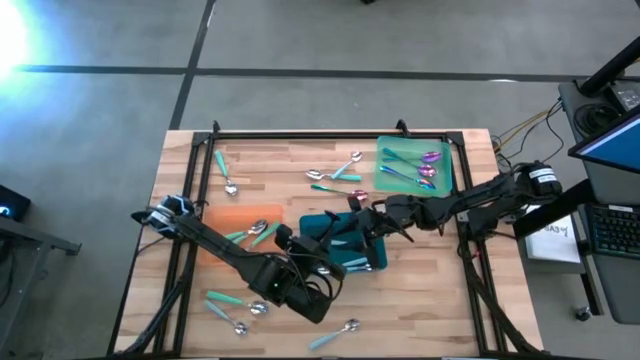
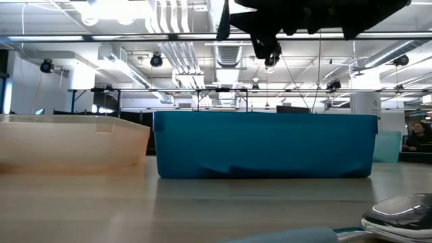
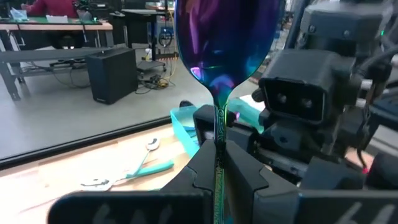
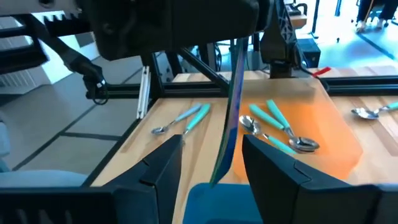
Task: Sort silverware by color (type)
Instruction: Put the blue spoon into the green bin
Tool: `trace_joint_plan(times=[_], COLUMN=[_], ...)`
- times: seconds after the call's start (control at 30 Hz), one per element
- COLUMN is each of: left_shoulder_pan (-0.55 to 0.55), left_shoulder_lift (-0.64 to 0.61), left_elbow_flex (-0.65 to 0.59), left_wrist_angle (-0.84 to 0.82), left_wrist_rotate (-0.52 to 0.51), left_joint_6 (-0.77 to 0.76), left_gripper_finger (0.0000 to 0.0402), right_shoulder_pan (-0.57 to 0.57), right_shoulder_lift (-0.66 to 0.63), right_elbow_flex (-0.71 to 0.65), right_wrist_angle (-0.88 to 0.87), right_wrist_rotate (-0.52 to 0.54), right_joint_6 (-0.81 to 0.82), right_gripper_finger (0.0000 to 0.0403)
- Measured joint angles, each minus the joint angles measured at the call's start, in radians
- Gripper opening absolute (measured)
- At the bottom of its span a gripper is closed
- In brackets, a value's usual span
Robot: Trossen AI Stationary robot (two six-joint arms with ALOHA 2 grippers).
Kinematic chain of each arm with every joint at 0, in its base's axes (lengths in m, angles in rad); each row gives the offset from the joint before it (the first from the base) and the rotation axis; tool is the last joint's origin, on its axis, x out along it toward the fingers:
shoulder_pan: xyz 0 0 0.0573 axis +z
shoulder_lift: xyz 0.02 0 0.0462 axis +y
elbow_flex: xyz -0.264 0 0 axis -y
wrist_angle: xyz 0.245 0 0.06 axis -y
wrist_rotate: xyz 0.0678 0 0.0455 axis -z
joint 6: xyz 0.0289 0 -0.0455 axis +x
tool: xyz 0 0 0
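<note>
- Iridescent purple-blue spoon stands upright in the left gripper, bowl up, its thin handle pinched between the two clenched fingers; it hangs in the air over the teal tray near the middle of the tabletop, toward the front edge.
- Its long axis runs roughly vertical, and in the right wrist view the lower end of the handle drops straight into the gap between the right gripper's spread fingers (they look clear of it on both sides, though I cannot rule out a light touch).
- So the coming move, as I judge it, is a hand-over: the spoon already lies between the right jaws, and that gripper need only close across the handle before the left one lets go.
- Both grippers meet face to face at this one spot; neither is really nearer, since one has the spoon in its grasp and the other brackets it.
- Where it should go, I judge, is the green tray near the back right corner of the tabletop, which already carries other purple-blue pieces; the right arm reaches in from that side.
- Teal-handled spoons lie on the orange tray toward the left edge, and more lie loose on the bare wood.
</note>
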State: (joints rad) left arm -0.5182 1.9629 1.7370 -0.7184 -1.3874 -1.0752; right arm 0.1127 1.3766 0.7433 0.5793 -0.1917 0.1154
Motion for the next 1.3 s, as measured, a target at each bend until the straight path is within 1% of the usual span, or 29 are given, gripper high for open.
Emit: trace_joint_plan(times=[0.17,0.33,0.47,0.57,0.73,0.8,0.97,1.2,1.3], left_shoulder_pan=[0.0,0.0,0.001,0.006,0.012,0.013,0.012,0.013,0.013], left_shoulder_lift=[0.0,0.0,0.0,0.0,0.0,0.0,0.0,0.0,-0.001], left_elbow_flex=[0.0,0.0,0.0,0.0,0.0,0.0,0.0,0.0,0.001], left_wrist_angle=[0.095,0.208,0.255,0.254,0.255,0.254,0.255,0.256,0.247], left_wrist_rotate=[-0.007,-0.009,-0.007,0.012,0.022,0.02,0.02,0.016,0.017], left_joint_6=[0.048,0.167,0.229,0.235,0.238,0.25,0.259,0.347,0.372], left_gripper_finger=[0.0,0.0,0.0,0.0,0.0,0.0,0.0005,0.0007,0.0012], right_shoulder_pan=[0.0,0.0,0.0,0.0,0.0,-0.001,0.0,-0.02,-0.03], right_shoulder_lift=[0.0,0.0,0.0,0.0,0.0,0.001,-0.001,-0.019,-0.036], right_elbow_flex=[0.002,0.002,0.002,0.002,0.002,0.002,0.003,0.003,0.003], right_wrist_angle=[0.025,0.047,0.051,0.054,0.059,0.059,0.058,0.038,-0.004], right_wrist_rotate=[0.001,0.0,0.0,0.0,0.003,0.002,0.006,0.011,0.022], right_joint_6=[-0.003,-0.005,-0.019,-0.027,-0.048,-0.047,-0.037,-0.031,-0.03], right_gripper_finger=[0.0151,0.0143,0.0129,0.01,0.0022,0.0013,0.0008,0.0008,0.0008])
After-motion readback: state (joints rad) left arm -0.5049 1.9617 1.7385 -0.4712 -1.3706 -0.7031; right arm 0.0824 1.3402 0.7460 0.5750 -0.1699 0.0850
